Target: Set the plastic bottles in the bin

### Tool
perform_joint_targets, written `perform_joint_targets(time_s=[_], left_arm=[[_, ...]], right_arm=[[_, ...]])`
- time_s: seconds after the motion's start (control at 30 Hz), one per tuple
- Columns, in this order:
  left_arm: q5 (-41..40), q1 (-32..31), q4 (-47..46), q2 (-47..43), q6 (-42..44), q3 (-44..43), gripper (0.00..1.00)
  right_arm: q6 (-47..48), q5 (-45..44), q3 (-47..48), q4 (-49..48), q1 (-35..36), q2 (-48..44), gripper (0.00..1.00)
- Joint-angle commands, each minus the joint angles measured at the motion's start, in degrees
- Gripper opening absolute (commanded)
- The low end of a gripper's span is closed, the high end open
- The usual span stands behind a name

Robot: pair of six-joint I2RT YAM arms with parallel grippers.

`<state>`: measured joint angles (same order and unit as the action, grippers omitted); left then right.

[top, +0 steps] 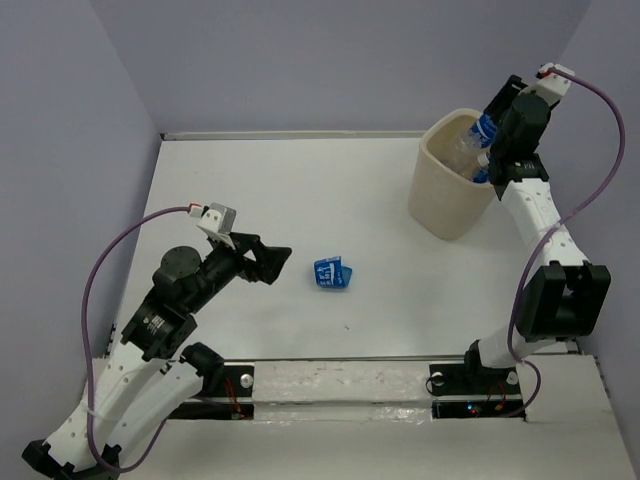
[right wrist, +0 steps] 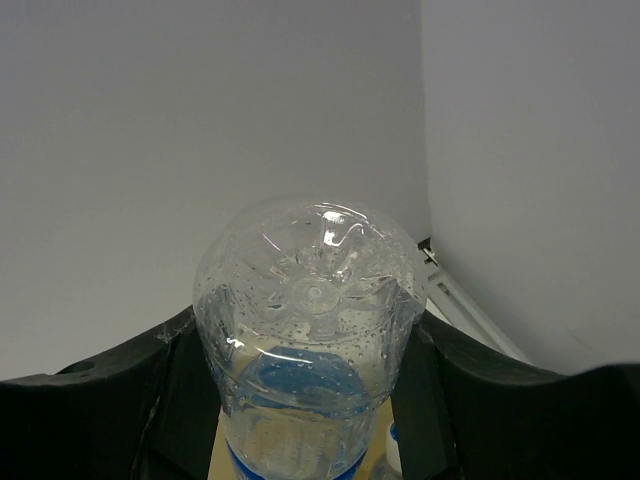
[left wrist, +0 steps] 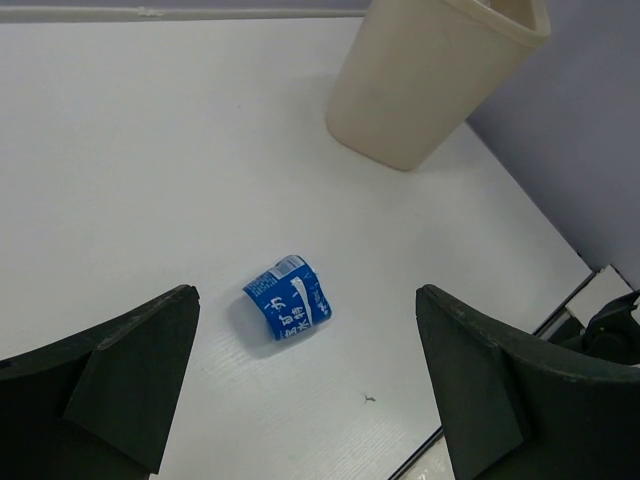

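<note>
Bottle (right wrist: 310, 330) was clamped between the two dark fingers (right wrist: 110, 400) of the right gripper (right wrist: 310, 400), its ribbed clear base turned toward the wrist camera and droplets on the inner wall. The blue label band sat lower down, level with the finger pads. From above, the bottle (top: 478, 135) was tilted over the mouth of the bin (top: 450, 200), with its lower part inside the rim on the far right side and its upper part above the rim. Cream plastic showed directly beneath it in the wrist view. The bin stood upright at the far right of the white table (top: 300, 190), close to the back wall. Right jaws were closed onto the bottle's sides, one finger on each side. A blue-labelled piece (top: 330, 273) lay on its side near the table centre, well apart from the bin; whether it was a crushed bottle or only a wrap could not be told. The left gripper (top: 278, 265) hovered just left of that piece with its jaws spread wide and nothing in them, not touching it
</note>
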<state>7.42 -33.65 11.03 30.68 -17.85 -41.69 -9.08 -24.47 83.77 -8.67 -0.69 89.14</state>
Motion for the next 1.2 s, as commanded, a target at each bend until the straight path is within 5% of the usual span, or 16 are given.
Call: perform_joint_targets(time_s=[0.0,0.1,0.27,0.5,0.6,0.7,1.0,1.17], left_arm=[[0.4,0.43,-1.18,0.61,1.06,0.12,0.99],[0.31,0.51,-1.18,0.79,0.97,0.21,0.99],[0.31,0.6,-1.27,1.23,0.8,0.21,0.99],[-0.56,0.6,-1.27,0.44,0.53,0.21,0.99],[-0.57,0.6,-1.36,0.52,0.44,0.12,0.99],[-0.48,0.69,-1.36,0.79,0.44,0.03,0.99],[-0.04,0.69,-1.45,1.4,0.53,0.21,0.99],[-0.39,0.69,-1.45,1.76,0.44,0.12,0.99]], right_arm=[[-7.43,3.2,-9.46,-3.19,-0.01,-0.29,0.23],[-11.21,3.72,-14.32,-4.34,-0.01,-0.72,0.25],[-12.36,5.31,-18.46,-5.48,-0.01,-3.18,0.53],[-12.37,7.24,-16.8,-4.78,-0.01,-9.69,0.34],[-11.49,10.4,-13.11,-0.93,-0.01,-8.91,0.34],[-11.75,10.23,-11.69,2.07,-0.01,-6.45,0.51],[-12.1,11.63,-14.43,4.44,-0.01,-0.65,0.74],[-12.63,13.22,-11.17,6.64,-0.01,-1.07,0.96]])
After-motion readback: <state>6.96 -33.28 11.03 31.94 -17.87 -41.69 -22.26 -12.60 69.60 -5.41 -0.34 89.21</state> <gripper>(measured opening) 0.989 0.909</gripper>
